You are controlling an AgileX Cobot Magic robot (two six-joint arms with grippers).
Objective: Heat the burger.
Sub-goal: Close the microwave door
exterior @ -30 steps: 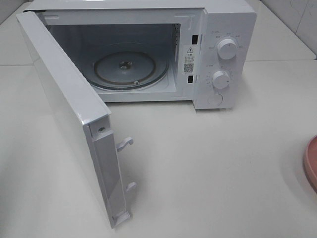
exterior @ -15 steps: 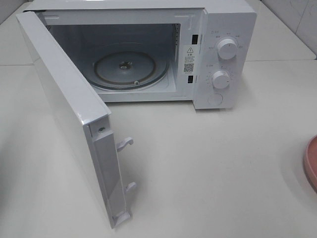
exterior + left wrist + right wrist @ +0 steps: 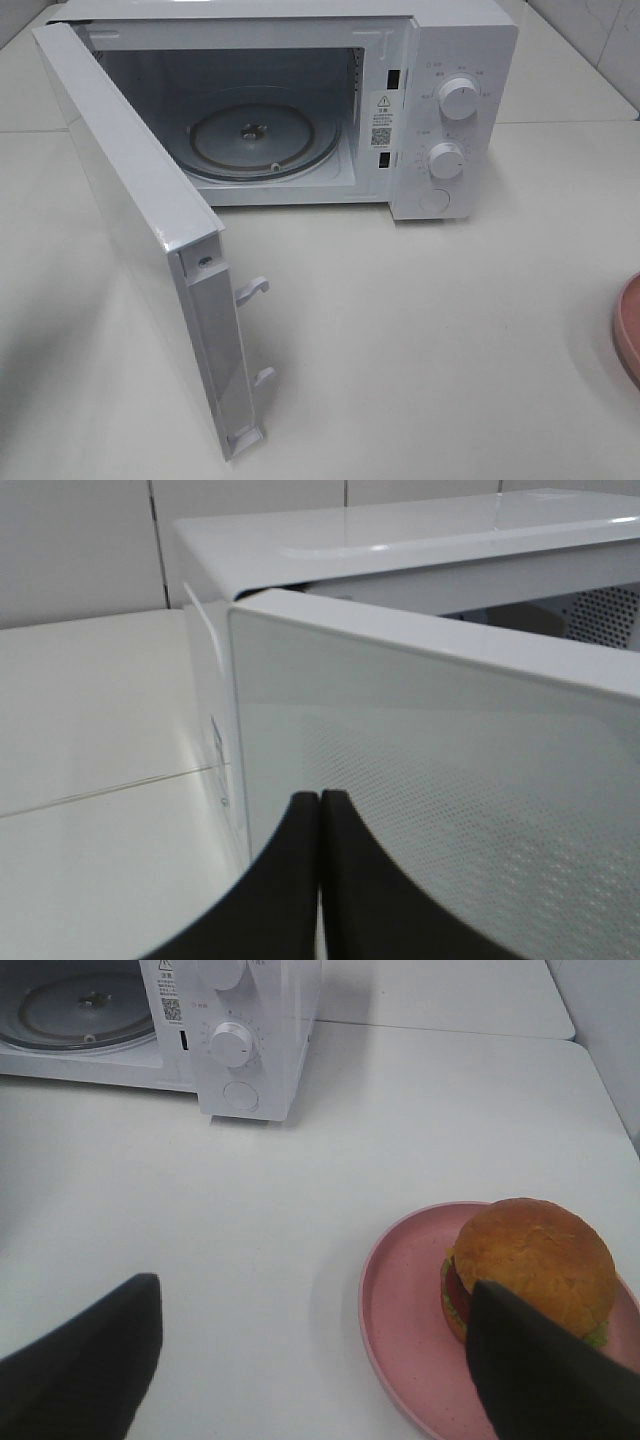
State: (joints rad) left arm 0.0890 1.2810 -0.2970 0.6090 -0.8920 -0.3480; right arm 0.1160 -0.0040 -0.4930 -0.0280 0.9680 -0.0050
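The microwave point(image 3: 300, 110) door point(image 3: 140, 230) stands swung wide, turntable point(image 3: 262, 140) bare — ready for loading. The burger point(image 3: 530, 1270) sits on the pink plate point(image 3: 410, 1340) on the desk point(image 3: 300, 1210); the right claw point(image 3: 310, 1360) hangs spread open above it, likely to grasp. The left claw point(image 3: 319, 870) is pressed closed, empty, beside the door.

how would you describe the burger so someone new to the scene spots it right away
Start at the white microwave with its door open, then look across the pale table toward its dial side to the pink plate. The burger sits on that plate, toward one side. It is the only food in view: a golden-brown domed bun with red and green layers peeking out beneath.
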